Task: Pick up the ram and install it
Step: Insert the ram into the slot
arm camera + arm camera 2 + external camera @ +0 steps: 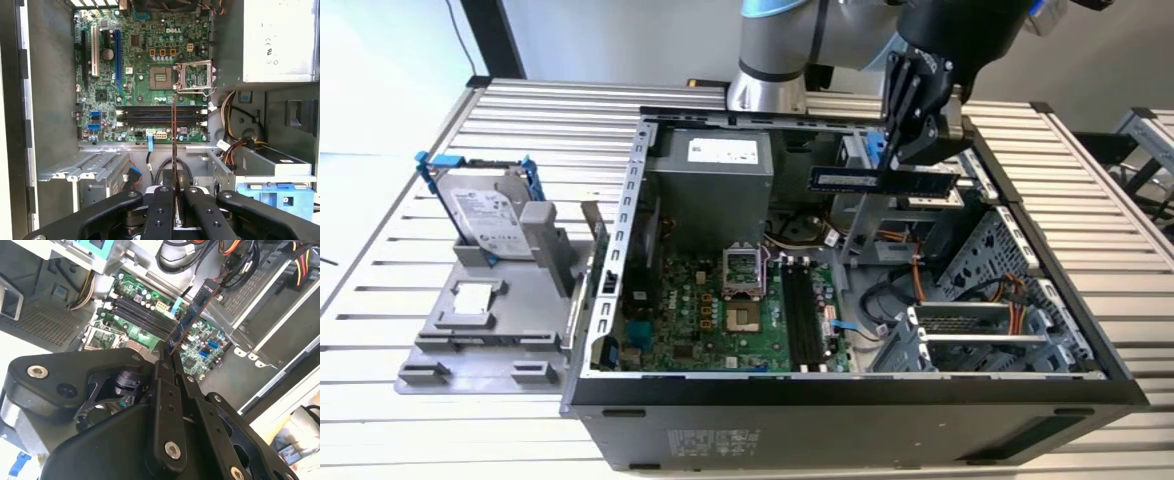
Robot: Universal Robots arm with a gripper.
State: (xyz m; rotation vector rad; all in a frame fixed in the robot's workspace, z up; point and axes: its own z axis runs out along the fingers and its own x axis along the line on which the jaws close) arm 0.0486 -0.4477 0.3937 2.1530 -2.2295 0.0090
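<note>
Black two-fingered gripper (907,162) pinches the long, thin, dark blue ram stick (881,181) above the open grey computer case (631,230), well clear of the motherboard's long black slots (807,315); lying crosswise to them, it risks jamming if pressed down misaligned

The exterior view looks down from high on the open computer case (854,430) and the slatted table (454,430) around it. Both wrist views sit close behind the gripper (175,192). The first wrist view faces the motherboard (145,65) squarely, and the second wrist view looks at it slantwise along the ram (192,315). All three share the black slots (162,114).
</note>
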